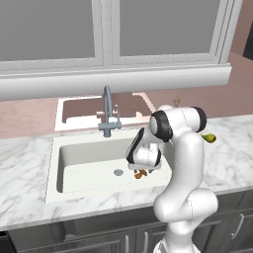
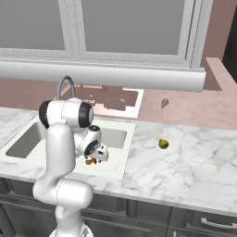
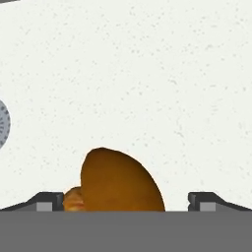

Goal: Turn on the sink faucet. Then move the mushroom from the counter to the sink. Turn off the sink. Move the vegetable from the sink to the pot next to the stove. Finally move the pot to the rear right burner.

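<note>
The two-finger dark gripper [image 3: 125, 199] hangs low in the white sink basin [image 1: 84, 158], fingers spread wide either side of the brown rounded mushroom [image 3: 118, 182] lying on the floor. The round grey drain [image 3: 2, 123] sits at nine o'clock; the grey curved faucet [image 1: 107, 113] rises beyond.

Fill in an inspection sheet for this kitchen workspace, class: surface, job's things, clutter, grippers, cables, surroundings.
Surface: white marble counter around a pale sink.
Job's things: brown mushroom on the sink floor beside the drain; faucet behind the basin, no water seen.
Clutter: yellow-green item on the counter right of the sink.
Grippers: gripper open, low in the sink, fingertips either side of the mushroom.
Cables: nothing seen.
Surroundings: window above the ledge.
</note>
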Robot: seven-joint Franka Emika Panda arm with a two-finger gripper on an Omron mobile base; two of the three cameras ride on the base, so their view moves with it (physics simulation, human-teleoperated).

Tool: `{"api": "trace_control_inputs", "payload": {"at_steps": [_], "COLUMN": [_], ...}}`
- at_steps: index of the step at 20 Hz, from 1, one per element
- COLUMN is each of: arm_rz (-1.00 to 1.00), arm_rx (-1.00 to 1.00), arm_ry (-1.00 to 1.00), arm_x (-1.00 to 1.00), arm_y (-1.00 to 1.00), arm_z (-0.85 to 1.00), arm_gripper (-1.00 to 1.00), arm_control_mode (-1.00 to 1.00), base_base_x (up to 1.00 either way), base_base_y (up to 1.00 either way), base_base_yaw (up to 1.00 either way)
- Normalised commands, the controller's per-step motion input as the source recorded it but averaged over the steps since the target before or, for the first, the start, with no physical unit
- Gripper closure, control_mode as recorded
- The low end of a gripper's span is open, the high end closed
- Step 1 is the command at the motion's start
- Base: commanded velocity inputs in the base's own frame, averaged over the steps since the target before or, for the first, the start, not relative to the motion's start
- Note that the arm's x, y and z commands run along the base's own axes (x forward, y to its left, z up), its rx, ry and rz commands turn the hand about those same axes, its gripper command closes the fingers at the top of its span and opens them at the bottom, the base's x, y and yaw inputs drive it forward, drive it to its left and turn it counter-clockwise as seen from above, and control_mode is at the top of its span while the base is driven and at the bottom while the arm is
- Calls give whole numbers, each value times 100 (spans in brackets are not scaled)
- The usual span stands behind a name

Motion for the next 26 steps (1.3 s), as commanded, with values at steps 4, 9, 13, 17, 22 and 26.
{"api": "trace_control_inputs", "payload": {"at_steps": [4,9,13,17,22,26], "arm_rz": [0,0,0,0,0,0], "arm_rx": [0,0,0,0,0,0], "arm_ry": [0,0,0,0,0,-1], "arm_x": [0,0,0,0,0,0], "arm_y": [0,0,0,0,0,0], "arm_z": [-12,-9,-15,-16,-11,-4], "arm_gripper": [-100,-100,100,100,100,100], "arm_control_mode": [-100,-100,-100,-100,-100,-100], "base_base_x": [0,0,0,0,0,0], "base_base_y": [0,0,0,0,0,0], "base_base_yaw": [0,0,0,0,0,0]}}
